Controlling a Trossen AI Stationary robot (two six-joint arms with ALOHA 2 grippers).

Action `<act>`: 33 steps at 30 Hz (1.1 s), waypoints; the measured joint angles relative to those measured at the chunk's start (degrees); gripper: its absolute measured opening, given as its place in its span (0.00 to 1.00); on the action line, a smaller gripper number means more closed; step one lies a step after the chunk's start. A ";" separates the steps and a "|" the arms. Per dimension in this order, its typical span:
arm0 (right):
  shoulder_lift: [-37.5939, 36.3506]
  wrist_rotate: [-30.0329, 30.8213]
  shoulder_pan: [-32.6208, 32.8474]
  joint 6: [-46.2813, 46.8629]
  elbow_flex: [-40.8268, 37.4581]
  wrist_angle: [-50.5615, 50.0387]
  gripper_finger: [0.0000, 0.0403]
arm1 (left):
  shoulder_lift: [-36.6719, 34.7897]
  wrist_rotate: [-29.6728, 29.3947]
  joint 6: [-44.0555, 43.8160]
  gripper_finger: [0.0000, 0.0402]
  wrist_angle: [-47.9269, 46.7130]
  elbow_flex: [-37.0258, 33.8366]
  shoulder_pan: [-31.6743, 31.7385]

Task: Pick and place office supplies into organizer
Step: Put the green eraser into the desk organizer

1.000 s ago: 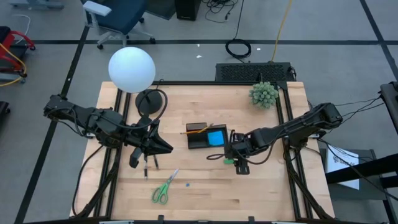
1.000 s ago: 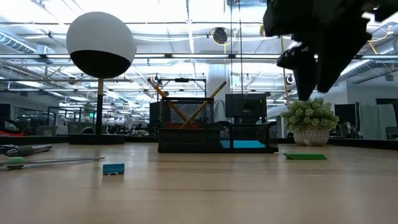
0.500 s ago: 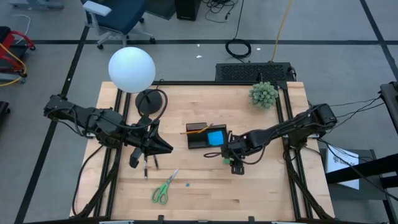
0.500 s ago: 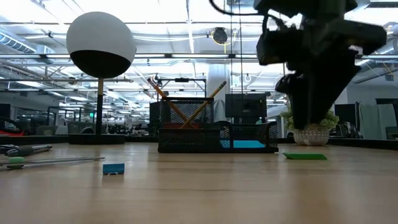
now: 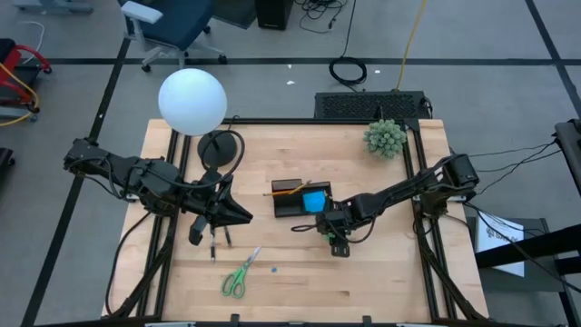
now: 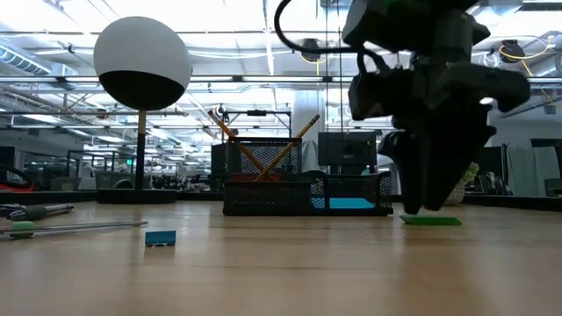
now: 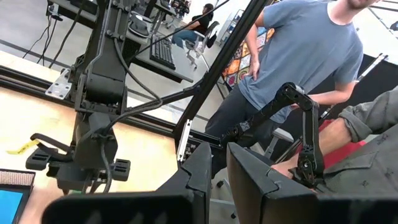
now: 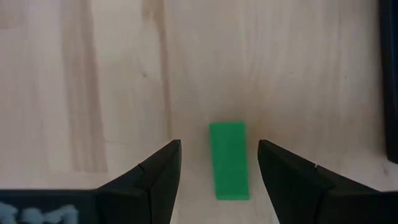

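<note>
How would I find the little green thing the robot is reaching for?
Find the black organizer mid-table. On the wood beside it, under the right end effector, whose open fingers straddle it, lies the eraser. It's a flat green block; the other small block is blue.

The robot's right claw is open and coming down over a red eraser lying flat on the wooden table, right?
Not quite. The eraser is green, not red. The right wrist view shows it lying flat on the wooden table, with the open right gripper straddling it, one finger on either side and neither touching it yet.
</note>
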 joint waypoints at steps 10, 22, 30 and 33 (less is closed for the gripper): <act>1.40 -1.34 -0.04 2.47 0.13 0.22 0.50 | 0.00 0.00 -0.01 0.12 0.00 0.00 -0.02; 1.45 0.84 0.64 9.07 0.13 -1.60 0.35 | 0.00 0.00 -0.02 0.12 0.00 0.00 0.00; 1.47 2.03 1.51 10.03 0.11 -1.92 0.28 | 0.00 0.00 0.00 0.12 0.00 0.00 -0.01; 1.54 2.11 2.00 10.04 0.11 -2.08 0.29 | 0.00 0.00 0.00 0.12 0.00 0.00 0.00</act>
